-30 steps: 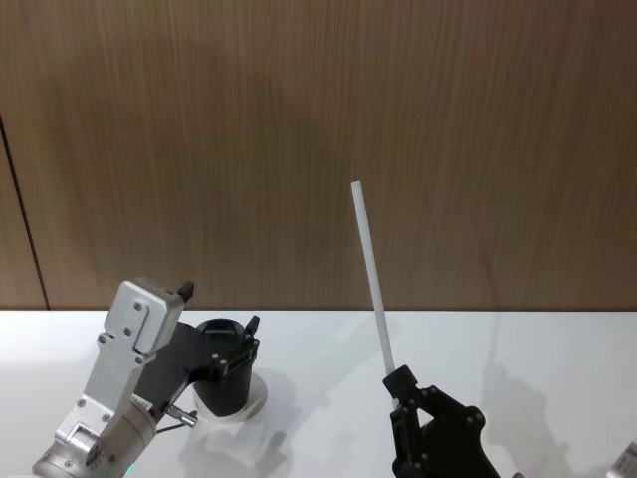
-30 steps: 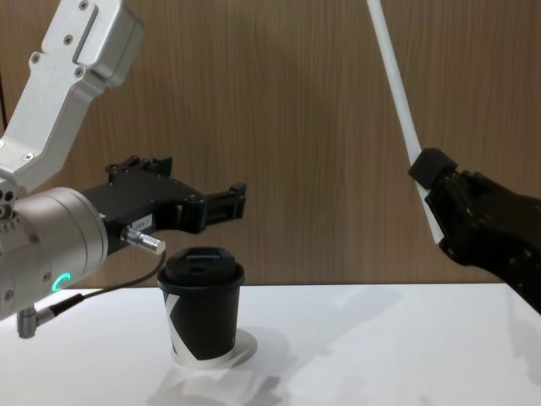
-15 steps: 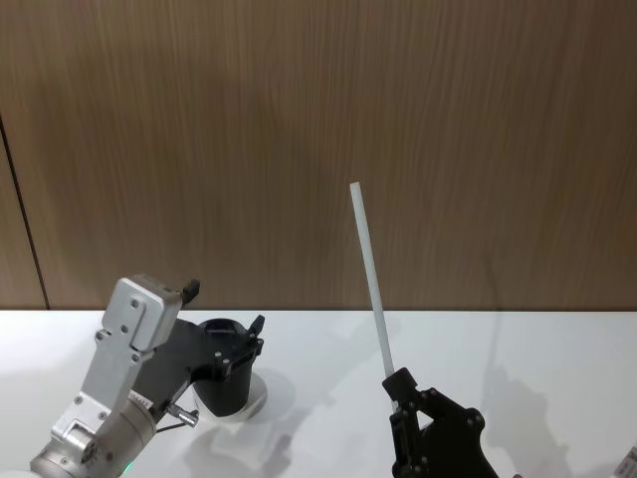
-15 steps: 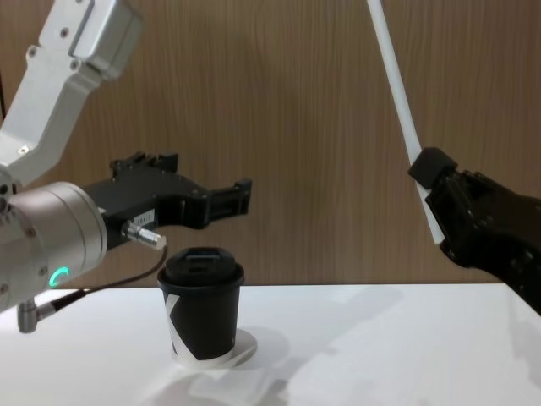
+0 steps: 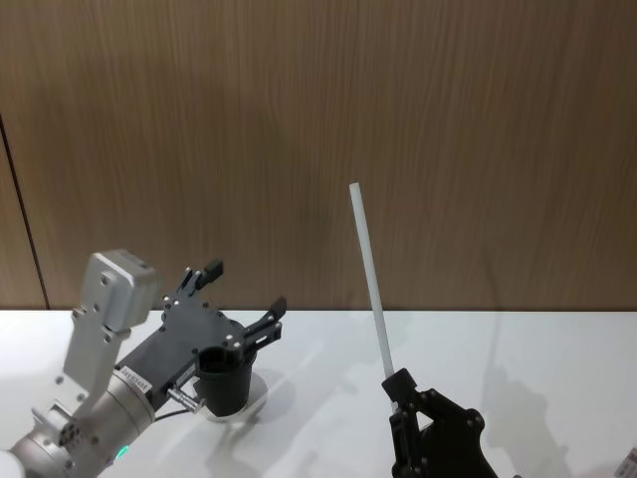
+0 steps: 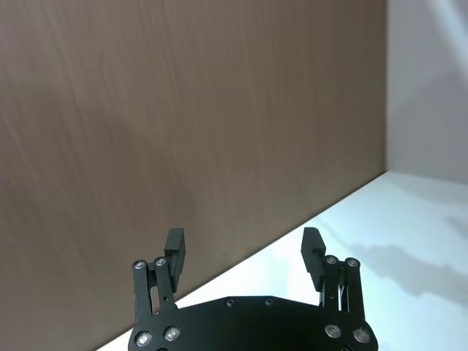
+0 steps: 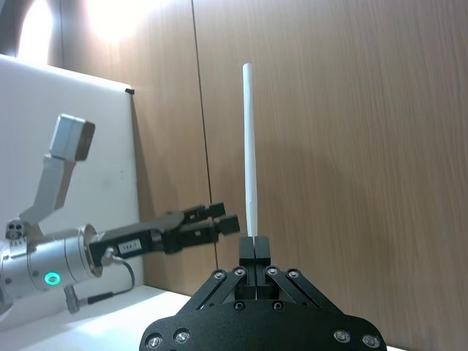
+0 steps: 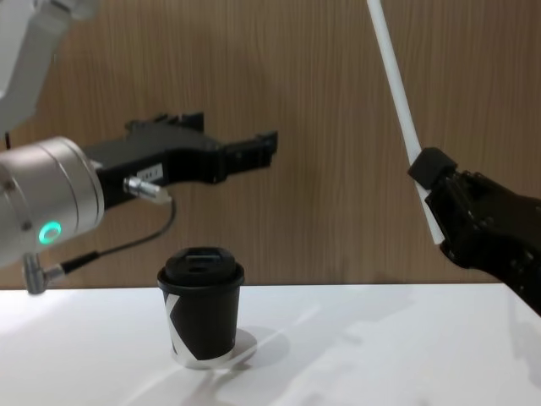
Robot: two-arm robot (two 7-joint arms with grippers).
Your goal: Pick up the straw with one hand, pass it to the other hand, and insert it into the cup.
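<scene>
Bench (image 8: 380,355): white, carrying the cup on its left part.
Left hand (image 5: 244,287): hanging above the cup and clear of it. Its fingers are spreading wide, holding nothing, and pointing across toward the straw, well apart from it.
Right hand (image 5: 398,382): reaching up from the lower right, fingers pressing together on the straw near its lower end.
Cup (image 8: 201,313): black, lidded, standing upright.
Straw (image 5: 368,274): white, rising nearly upright from the right hand, top leaning slightly left, well right of the cup.
</scene>
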